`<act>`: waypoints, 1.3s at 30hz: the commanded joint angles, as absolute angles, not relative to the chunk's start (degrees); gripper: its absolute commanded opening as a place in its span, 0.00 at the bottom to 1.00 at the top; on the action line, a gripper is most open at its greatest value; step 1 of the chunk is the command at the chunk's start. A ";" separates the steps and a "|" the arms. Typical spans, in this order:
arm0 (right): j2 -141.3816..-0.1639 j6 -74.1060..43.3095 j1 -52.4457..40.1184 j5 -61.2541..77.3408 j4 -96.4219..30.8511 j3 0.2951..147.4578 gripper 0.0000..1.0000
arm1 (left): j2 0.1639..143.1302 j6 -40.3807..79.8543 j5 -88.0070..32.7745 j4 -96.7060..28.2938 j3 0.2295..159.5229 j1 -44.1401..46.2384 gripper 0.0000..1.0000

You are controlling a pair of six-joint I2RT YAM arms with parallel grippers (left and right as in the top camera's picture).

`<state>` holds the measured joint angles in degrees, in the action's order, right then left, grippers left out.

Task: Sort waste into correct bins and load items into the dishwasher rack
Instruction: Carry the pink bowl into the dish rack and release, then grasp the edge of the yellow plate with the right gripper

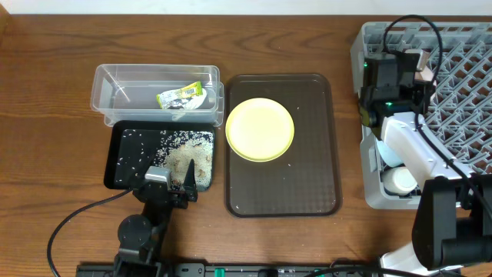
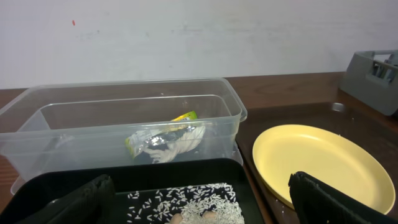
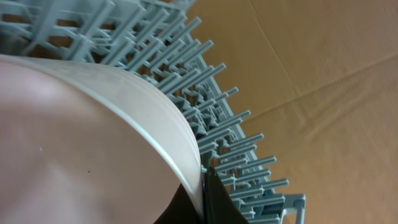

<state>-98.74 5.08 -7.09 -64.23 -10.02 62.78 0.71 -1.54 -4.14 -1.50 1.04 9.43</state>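
Note:
The green-and-yellow wrapper lies inside the clear tub, and also shows in the left wrist view. White rice is spread in the black tray. My left gripper is open and empty over the tray's near edge, above the rice. The yellow plate sits on the brown serving tray and shows at the right of the left wrist view. My right gripper is shut on the white bowl's rim over the grey rack. The chopsticks are out of view.
The brown serving tray lies between the black tray and the rack. A white cup and a light blue bowl sit in the rack's near left part, under my right arm. Rack pegs stand close behind the held bowl.

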 commanded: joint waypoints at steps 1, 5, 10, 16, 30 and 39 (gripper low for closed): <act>-100.12 7.60 -8.69 -63.24 -10.24 62.89 0.01 | 0.64 -1.91 -4.95 -3.60 0.23 9.17 0.91; -100.12 15.38 -8.64 -67.51 -3.95 62.89 0.02 | 0.64 -1.91 -4.95 -3.60 0.23 9.17 0.91; -100.12 26.70 -7.99 -72.23 7.16 62.89 0.01 | 0.64 -1.91 -4.95 -3.60 0.23 9.17 0.91; -100.84 26.37 -6.37 -71.11 6.07 62.87 0.01 | 0.64 -1.91 -4.95 -3.60 0.23 9.17 0.91; -106.06 18.33 -10.87 -69.52 -3.49 62.87 0.01 | 0.64 -1.91 -4.95 -3.60 0.23 9.17 0.91; -105.69 13.32 -17.41 -69.60 -10.28 62.89 0.27 | 0.64 -1.91 -4.95 -3.60 0.23 9.17 0.91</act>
<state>-105.32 16.88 -15.29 -71.37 -8.97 63.46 0.71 -1.54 -4.14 -1.50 1.04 9.43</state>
